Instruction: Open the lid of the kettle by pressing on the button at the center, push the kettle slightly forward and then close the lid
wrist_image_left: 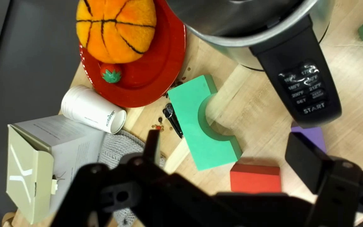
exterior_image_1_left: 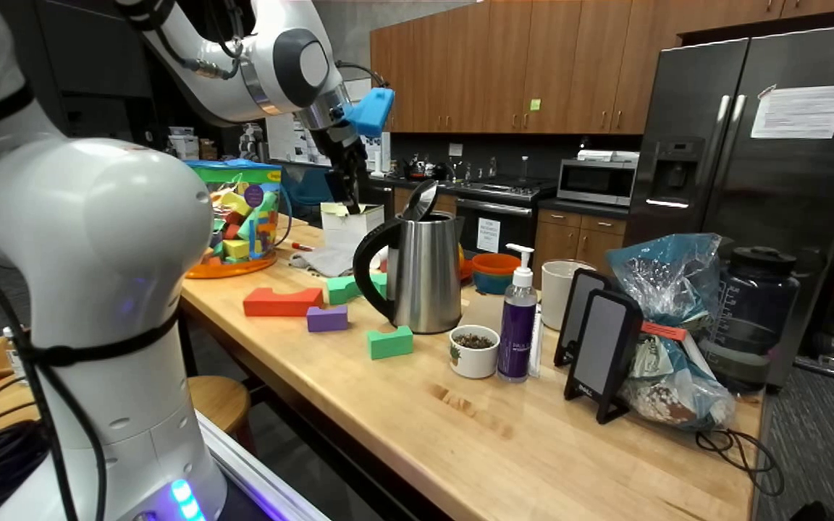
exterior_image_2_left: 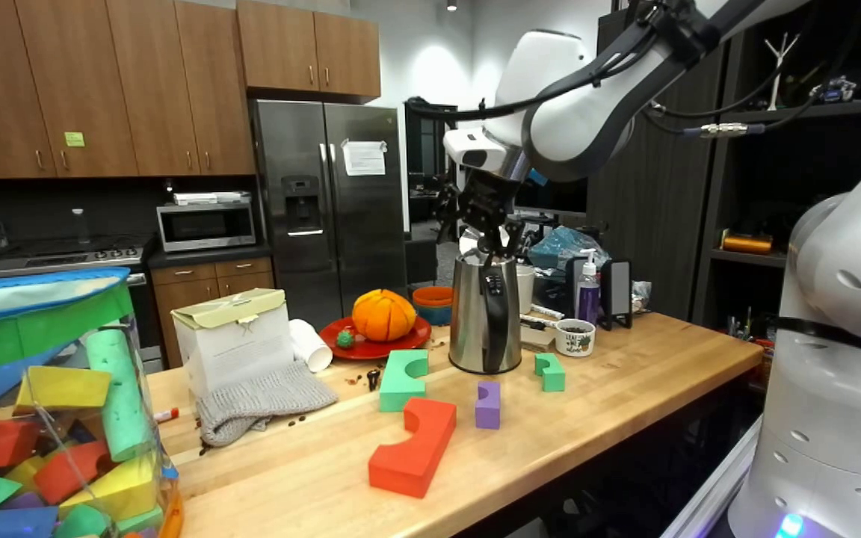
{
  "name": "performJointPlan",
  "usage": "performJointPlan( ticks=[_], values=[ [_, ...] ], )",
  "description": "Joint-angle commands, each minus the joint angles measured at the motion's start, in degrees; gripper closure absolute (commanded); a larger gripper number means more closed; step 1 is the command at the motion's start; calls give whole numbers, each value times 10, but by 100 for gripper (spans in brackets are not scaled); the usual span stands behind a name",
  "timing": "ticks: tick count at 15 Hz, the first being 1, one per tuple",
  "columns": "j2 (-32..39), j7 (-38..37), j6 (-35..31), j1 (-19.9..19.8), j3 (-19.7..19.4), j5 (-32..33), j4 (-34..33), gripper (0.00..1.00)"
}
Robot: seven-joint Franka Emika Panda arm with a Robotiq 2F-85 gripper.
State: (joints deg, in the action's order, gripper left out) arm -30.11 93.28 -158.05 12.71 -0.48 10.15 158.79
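A shiny steel kettle (exterior_image_1_left: pixel 428 278) (exterior_image_2_left: pixel 465 321) stands upright on the wooden table, its black handle (wrist_image_left: pixel 298 75) toward the robot's side of the wrist view. Its lid (exterior_image_1_left: pixel 420 201) is raised, tilted up from the rim. At the top of the wrist view the raised lid's outer face (wrist_image_left: pixel 232 19) shows, cut off by the edge of that view. I cannot make out the button. My gripper (wrist_image_left: pixel 228 151) hangs above table height, beside the kettle on its handle side, apart from it. Its fingers (wrist_image_left: pixel 307 162) are spread wide with nothing between them. In an exterior view the gripper (exterior_image_2_left: pixel 480 232) overlaps the lid.
Near the kettle lie green (wrist_image_left: pixel 197 123), red (exterior_image_2_left: pixel 414 448) and purple (exterior_image_2_left: pixel 487 405) blocks. A white box (exterior_image_2_left: pixel 236 340), grey cloth (exterior_image_2_left: pixel 266 400) and red plate (exterior_image_2_left: pixel 333 351) sit beyond. A planter cup (exterior_image_1_left: pixel 473 354) and purple pump bottle (exterior_image_1_left: pixel 517 325) stand close to the kettle.
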Motion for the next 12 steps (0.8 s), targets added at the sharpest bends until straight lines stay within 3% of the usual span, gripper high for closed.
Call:
performJointPlan(
  ticks=[1,12],
  values=[
    [-22,-25,4,-13,5,18,3,0],
    [-45,-120,-41,-91,7,67,4,0]
  ],
)
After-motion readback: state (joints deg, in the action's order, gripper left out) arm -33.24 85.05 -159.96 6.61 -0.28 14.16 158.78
